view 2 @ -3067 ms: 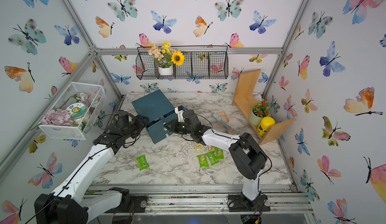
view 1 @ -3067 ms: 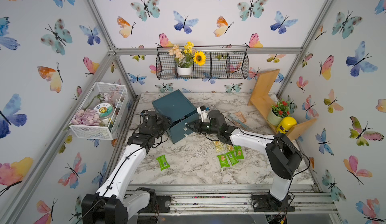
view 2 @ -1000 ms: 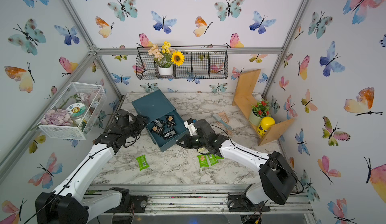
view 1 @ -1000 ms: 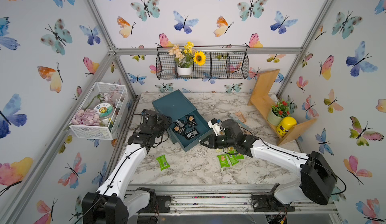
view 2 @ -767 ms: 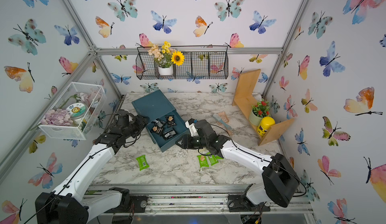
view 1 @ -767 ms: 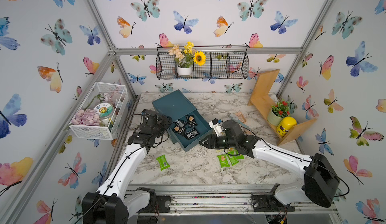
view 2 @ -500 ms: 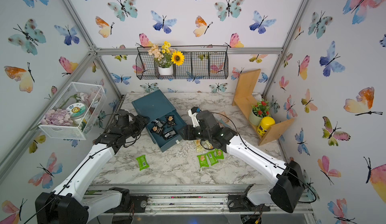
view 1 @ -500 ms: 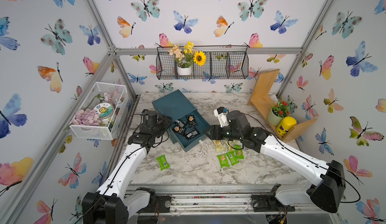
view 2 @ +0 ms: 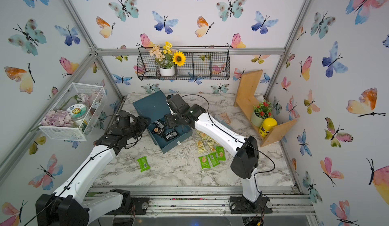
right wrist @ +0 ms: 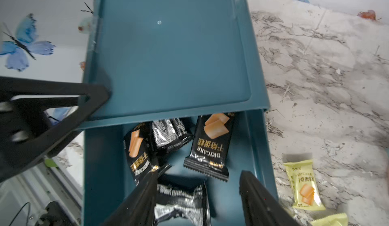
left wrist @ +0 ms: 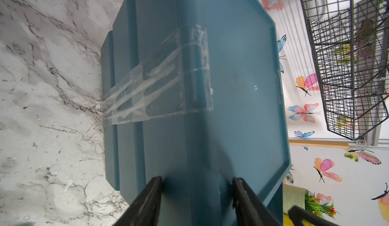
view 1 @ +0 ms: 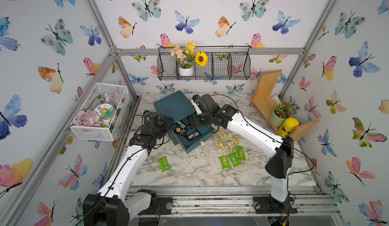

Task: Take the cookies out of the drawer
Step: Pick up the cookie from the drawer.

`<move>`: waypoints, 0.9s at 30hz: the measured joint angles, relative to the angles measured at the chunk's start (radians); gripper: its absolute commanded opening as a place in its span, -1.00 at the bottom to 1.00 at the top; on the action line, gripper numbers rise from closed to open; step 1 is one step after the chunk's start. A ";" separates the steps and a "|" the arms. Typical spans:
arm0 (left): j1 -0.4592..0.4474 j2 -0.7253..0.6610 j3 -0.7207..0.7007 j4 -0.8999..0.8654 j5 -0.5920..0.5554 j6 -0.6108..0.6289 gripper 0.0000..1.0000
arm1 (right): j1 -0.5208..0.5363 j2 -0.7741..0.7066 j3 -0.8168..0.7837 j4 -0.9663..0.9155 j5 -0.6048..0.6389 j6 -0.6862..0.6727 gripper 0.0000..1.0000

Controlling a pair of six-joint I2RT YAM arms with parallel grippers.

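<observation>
Hovering over the pulled-out drawer (right wrist: 101,161), the right gripper (right wrist: 200,172) has swung back from the table side where it hung half a second ago, and its jaws stand apart with nothing in them. Right beneath its fingertips lies one black cookie packet (right wrist: 181,201). Three more black cookies (right wrist: 210,145) lie just ahead of it, toward the cabinet (right wrist: 168,56) the drawer slides from. Off to its side, on the marble (view 1: 189,172) outside the drawer, sit the yellow cookies (view 1: 220,146), and beyond those three green cookies (view 1: 231,158), with a lone green packet (view 1: 164,163) well apart. Across the cabinet, the left gripper (left wrist: 196,180) stays clamped on the cabinet's body, unmoved since then.
</observation>
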 measured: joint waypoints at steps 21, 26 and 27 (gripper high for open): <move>0.000 0.000 0.000 0.002 0.001 0.000 0.13 | 0.002 0.139 0.124 -0.074 0.108 0.040 0.30; 0.000 0.000 0.000 0.002 0.001 0.000 0.13 | 0.002 0.166 0.124 -0.066 0.108 0.040 0.29; 0.000 0.000 0.000 0.002 0.001 0.000 0.13 | 0.003 0.174 0.124 -0.064 0.107 0.040 0.29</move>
